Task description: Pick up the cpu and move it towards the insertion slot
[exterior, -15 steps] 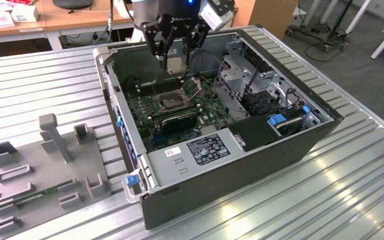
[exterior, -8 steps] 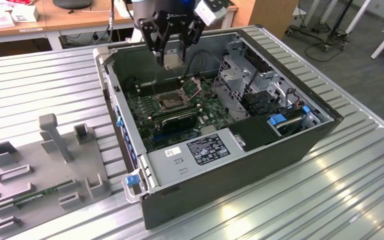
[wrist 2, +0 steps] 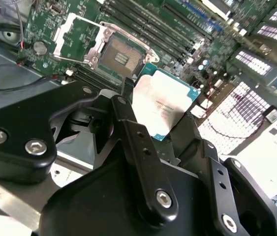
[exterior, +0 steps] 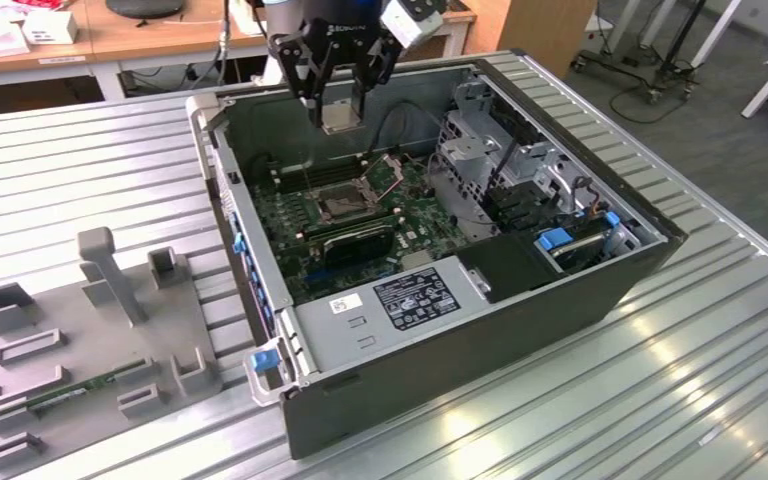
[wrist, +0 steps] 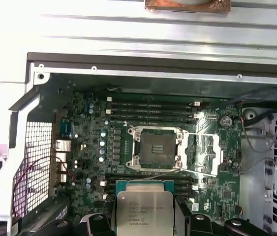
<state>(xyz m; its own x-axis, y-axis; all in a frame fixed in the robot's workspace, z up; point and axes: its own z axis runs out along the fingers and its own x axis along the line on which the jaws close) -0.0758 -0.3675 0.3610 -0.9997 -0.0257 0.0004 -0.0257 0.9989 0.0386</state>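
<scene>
While the open black computer case (exterior: pixel 491 330) lies on its side on the ribbed metal table (exterior: pixel 77 180), your black gripper (exterior: pixel 339 112) hangs above the case's far wall. Inside, the green motherboard (wrist: pixel 84 147) carries the insertion slot (wrist: pixel 155 149), a dark square socket in a silvery frame with its cover swung open. The cpu (wrist 2: pixel 162 102), a flat square chip with silvery top and greenish rim, is clamped between the fingers (wrist 2: pixel 128 132), raised clear of the board. In the first wrist view the slot lies just beyond the chip, edges roughly parallel.
</scene>
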